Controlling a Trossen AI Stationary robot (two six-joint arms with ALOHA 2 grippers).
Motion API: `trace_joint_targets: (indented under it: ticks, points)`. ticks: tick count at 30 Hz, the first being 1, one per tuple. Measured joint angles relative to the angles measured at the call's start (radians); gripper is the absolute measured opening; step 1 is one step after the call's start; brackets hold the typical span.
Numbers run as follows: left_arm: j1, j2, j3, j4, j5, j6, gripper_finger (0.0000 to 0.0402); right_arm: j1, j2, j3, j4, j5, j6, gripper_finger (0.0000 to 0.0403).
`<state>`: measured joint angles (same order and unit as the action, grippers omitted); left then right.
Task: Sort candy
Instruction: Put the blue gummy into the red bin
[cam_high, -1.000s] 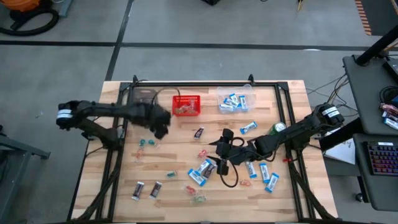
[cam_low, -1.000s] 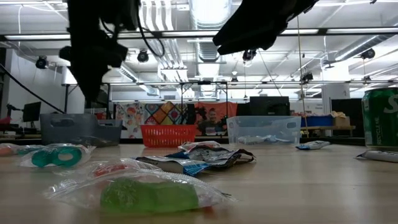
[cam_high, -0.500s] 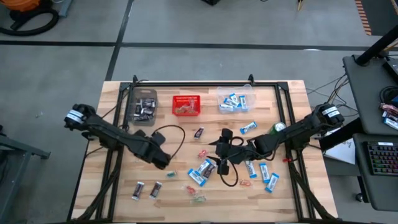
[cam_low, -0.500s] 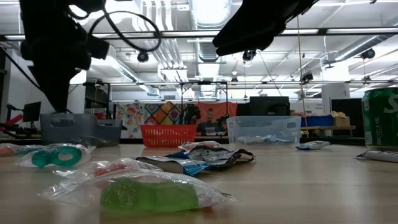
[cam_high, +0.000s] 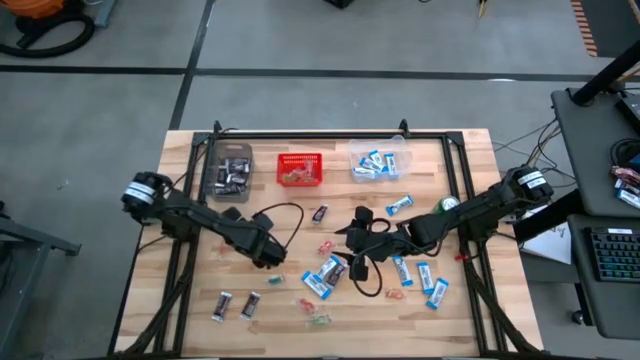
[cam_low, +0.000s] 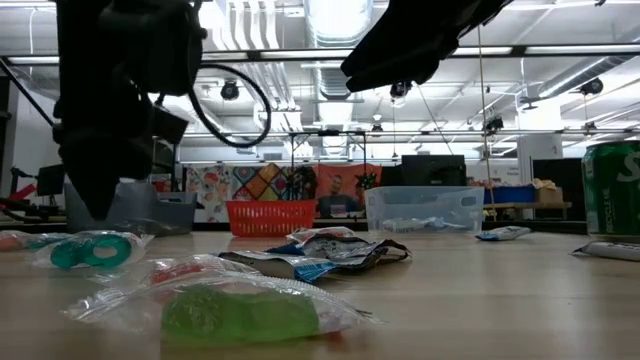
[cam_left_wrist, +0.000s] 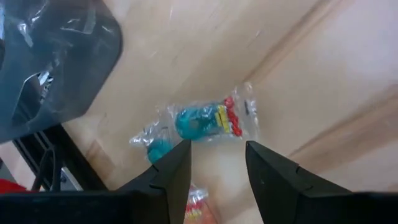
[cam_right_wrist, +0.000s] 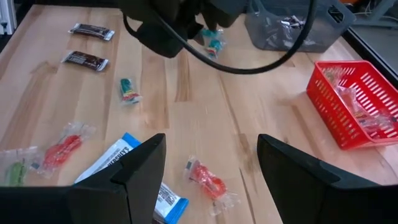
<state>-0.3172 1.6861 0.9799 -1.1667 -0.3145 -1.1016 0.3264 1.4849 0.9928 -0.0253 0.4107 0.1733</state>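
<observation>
1. The left end effector (cam_high: 268, 252) hangs low over the left-centre of the wooden surface (cam_high: 290, 315), fingers parted with nothing between them. In its wrist view a teal ring candy in a clear wrapper (cam_left_wrist: 208, 121) lies flat on the boards just beyond the two fingertips (cam_left_wrist: 177, 163), close to the line of the gap between them.

2. That wrapper's long axis runs roughly across the gap, from one finger side to the other, with a red end toward one side and a crumpled clear tail toward the other. By my judgement a grasp would need a short reach forward and down, and the fingers would close on the wrapper's short sides.

3. The left arm is clearly the nearer one to this piece. The right end effector (cam_high: 358, 245) waits over the middle of the surface, fingers spread wide and empty, above the cluster of blue-and-white packets (cam_high: 326, 275).

4. The sorting bins stand along the far edge: a grey bin with dark bars (cam_high: 229, 172), the red basket (cam_high: 300, 168) and a clear bin with blue packets (cam_high: 378, 160). All lie beyond the left end effector, the grey bin close to it.

5. Two dark mini bars (cam_high: 236, 305) lie near the front-left edge, also on the left arm's side.
</observation>
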Motion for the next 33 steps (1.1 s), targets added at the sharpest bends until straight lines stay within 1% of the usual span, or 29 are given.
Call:
trace_joint_targets:
  ticks: [2, 11, 18, 20, 22, 26, 33]
  points:
    - [0.006, 0.003, -0.014, 0.020, -0.005, 0.014, 0.0130, 0.000, 0.000, 0.000, 0.000, 0.000, 0.001, 0.0244]
    - [0.031, 0.001, -0.120, 0.207, -0.009, 0.043, 0.0116, 0.000, 0.001, 0.000, 0.000, 0.000, 0.012, 0.0244]
    - [0.031, -0.005, -0.152, 0.242, -0.024, 0.036, 0.0111, 0.000, 0.001, 0.000, 0.000, 0.000, 0.011, 0.0244]
    - [0.031, -0.004, -0.153, 0.245, -0.029, 0.035, 0.0098, 0.000, 0.001, 0.000, 0.000, 0.000, 0.011, 0.0244]
    - [0.031, -0.003, -0.149, 0.247, -0.031, 0.034, 0.0076, 0.000, 0.001, 0.000, 0.000, 0.000, 0.011, 0.0244]
    - [0.019, -0.005, -0.123, 0.260, -0.044, 0.043, 0.0013, 0.001, 0.002, 0.000, -0.001, 0.000, 0.011, 0.0244]
    - [0.010, -0.048, -0.056, 0.254, -0.063, 0.132, 0.0001, 0.001, 0.002, 0.000, -0.024, 0.000, 0.011, 0.0244]
